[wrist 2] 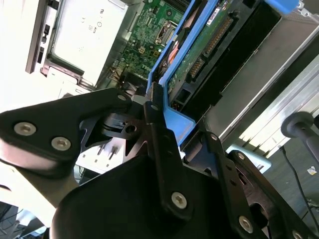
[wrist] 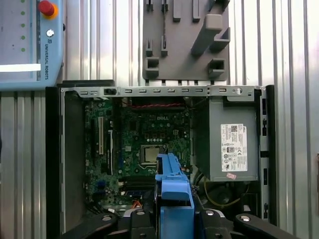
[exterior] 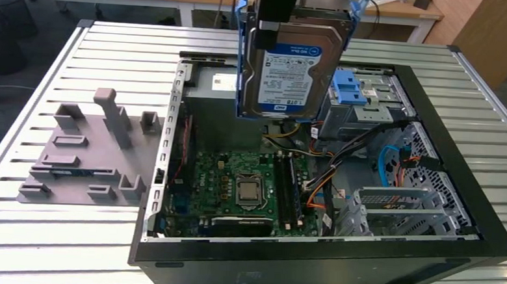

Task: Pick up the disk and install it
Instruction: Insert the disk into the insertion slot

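Disk (exterior: 290, 66) hanging upright in the tool (exterior: 277, 32), over the open computer case (exterior: 316, 269).

A slatted metal table (exterior: 66, 236) carries the black case, lying on its side with the cover off, and a grey moulded fixture (exterior: 88, 153) at the exterior view's left. Inside the case, the green motherboard (exterior: 234, 180) takes the lower middle of the exterior view, a grey metal box with a white sticker (wrist: 232, 139) sits against one wall, and a silver cage (exterior: 369, 102) with a blue latch (exterior: 347, 88) stands at upper right. The disk is in the upper middle of that view, label toward the camera, just left of the cage, with blue rails along both edges. The tool's jaws are clamped on the disk's upper end.
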{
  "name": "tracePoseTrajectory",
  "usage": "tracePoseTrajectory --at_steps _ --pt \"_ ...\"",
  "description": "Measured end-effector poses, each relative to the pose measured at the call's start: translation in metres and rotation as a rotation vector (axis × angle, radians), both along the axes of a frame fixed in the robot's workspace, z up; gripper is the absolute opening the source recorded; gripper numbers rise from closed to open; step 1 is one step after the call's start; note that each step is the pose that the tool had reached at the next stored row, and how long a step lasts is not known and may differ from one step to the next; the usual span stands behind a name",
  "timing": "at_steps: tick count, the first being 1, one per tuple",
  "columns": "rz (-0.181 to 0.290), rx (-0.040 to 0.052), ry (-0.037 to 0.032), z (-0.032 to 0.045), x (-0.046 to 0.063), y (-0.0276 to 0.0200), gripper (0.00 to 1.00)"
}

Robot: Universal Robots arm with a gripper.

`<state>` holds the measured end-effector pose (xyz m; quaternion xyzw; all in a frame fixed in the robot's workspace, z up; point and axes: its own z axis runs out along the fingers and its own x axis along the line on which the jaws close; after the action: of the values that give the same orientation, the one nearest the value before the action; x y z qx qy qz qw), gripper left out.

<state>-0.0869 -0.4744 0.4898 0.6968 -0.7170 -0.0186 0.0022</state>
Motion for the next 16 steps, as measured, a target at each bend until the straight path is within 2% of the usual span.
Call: tracePoseTrajectory --at_steps 5,12,14,16 --pt "0.0 0.0 0.0 -0.0005 0.0 -0.0111 0.36" --pt "0.0 -0.0001 0.0 -0.0017 0.0 -0.0327 0.36" --pt "0.0 0.0 0.0 -0.002 0.001 -0.0377 0.36" --pt "0.0 -0.0001 -0.0001 -0.0026 0.003 -0.0406 0.36"
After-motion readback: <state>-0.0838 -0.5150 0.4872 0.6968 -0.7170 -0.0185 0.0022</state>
